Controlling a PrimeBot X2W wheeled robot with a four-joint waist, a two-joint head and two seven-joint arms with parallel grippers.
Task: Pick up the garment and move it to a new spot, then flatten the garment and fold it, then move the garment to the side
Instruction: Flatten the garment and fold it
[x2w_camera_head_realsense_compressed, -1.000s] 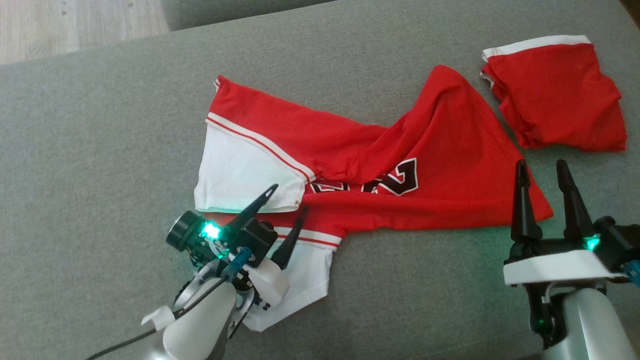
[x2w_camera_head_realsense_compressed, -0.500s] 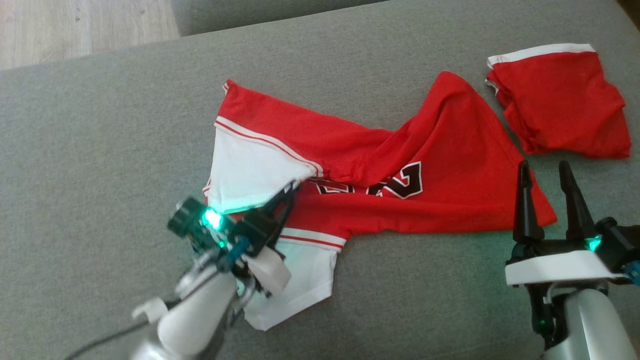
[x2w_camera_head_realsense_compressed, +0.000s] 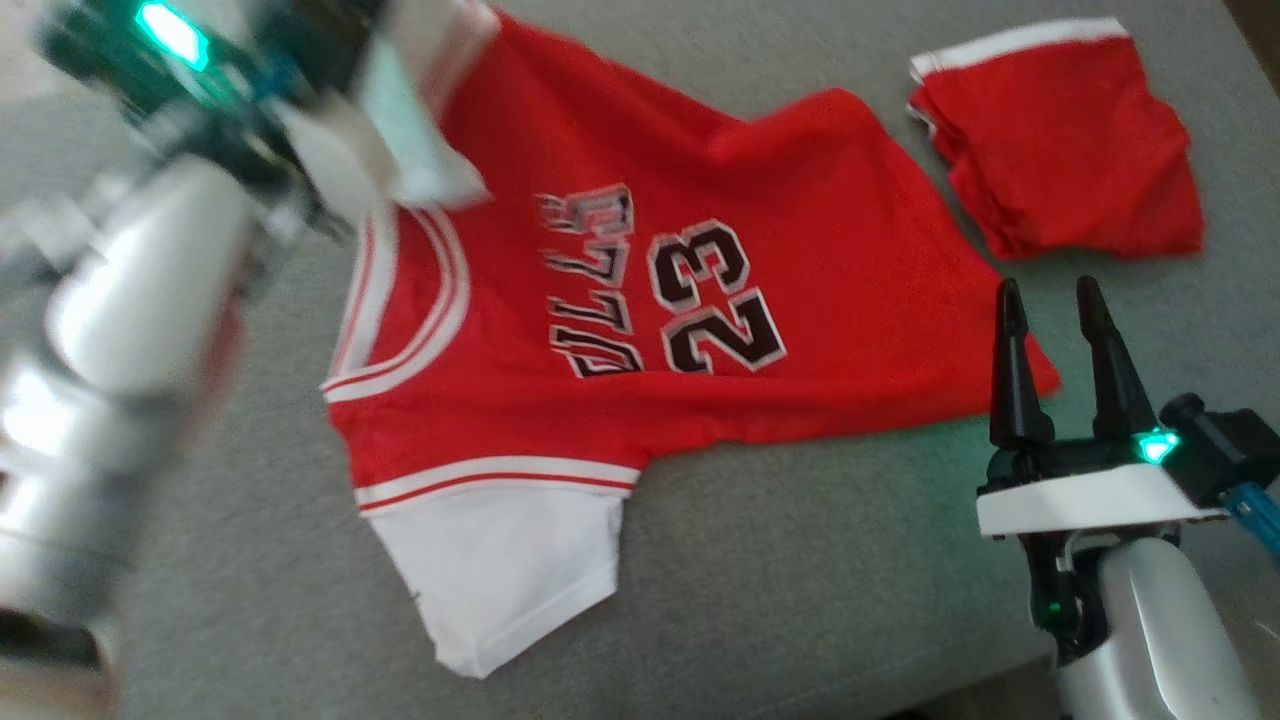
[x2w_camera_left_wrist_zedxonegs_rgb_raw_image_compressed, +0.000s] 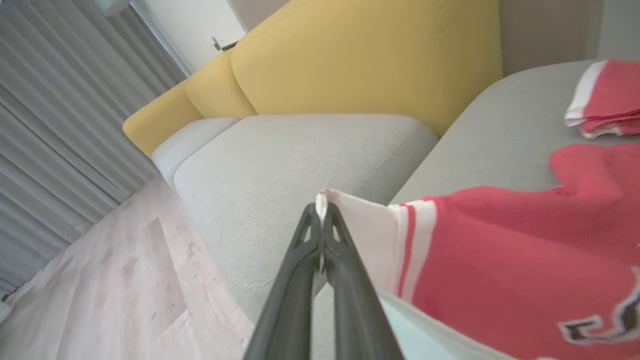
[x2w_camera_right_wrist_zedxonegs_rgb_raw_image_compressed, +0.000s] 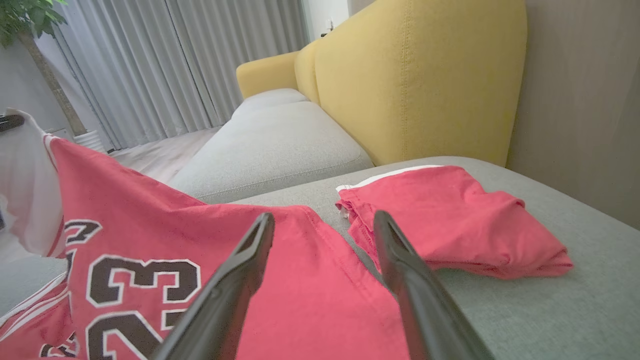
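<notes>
ok so here's where I'm at: the left gripper (x2w_camera_left_wrist_zedxonegs_rgb_raw_image_compressed: 320, 210) is clamped tight on the edge of one white sleeve (x2w_camera_left_wrist_zedxonegs_rgb_raw_image_compressed: 360, 235) of the red jersey (x2w_camera_head_realsense_compressed: 620, 330), fingers pressed together with just a sliver of white fabric poking out past the tips. That arm is up in the top left of my head cam and super blurry, so I get no detail from there. The wrist cam shows the pinch fine though. The sleeve end of the jersey is held up off the grey cushion (x2w_camera_head_realsense_compressed: 800, 560), while the rest lies spread out on it, front side up. I can read the 23 and the black lettering next to it. The other white sleeve (x2w_camera_head_realsense_compressed: 500, 570) lies flat on the cushion at the near edge. The right gripper (x2w_camera_head_realsense_compressed: 1046, 290) has its fingers apart and nothing between them. It's parked at the jersey's hem corner, with one tip over the red fabric, and I can't tell whether it's actually touching. A folded pair of red shorts (x2w_camera_head_realsense_compressed: 1070, 150) lies just beyond that, close to the jersey but apart from it. Behind everything is a yellow sofa back (x2w_camera_right_wrist_zedxonegs_rgb_raw_image_compressed: 420, 85), plus grey curtains (x2w_camera_right_wrist_zedxonegs_rgb_raw_image_compressed: 175, 65) and wood floor (x2w_camera_left_wrist_zedxonegs_rgb_raw_image_compressed: 115, 285).
</notes>
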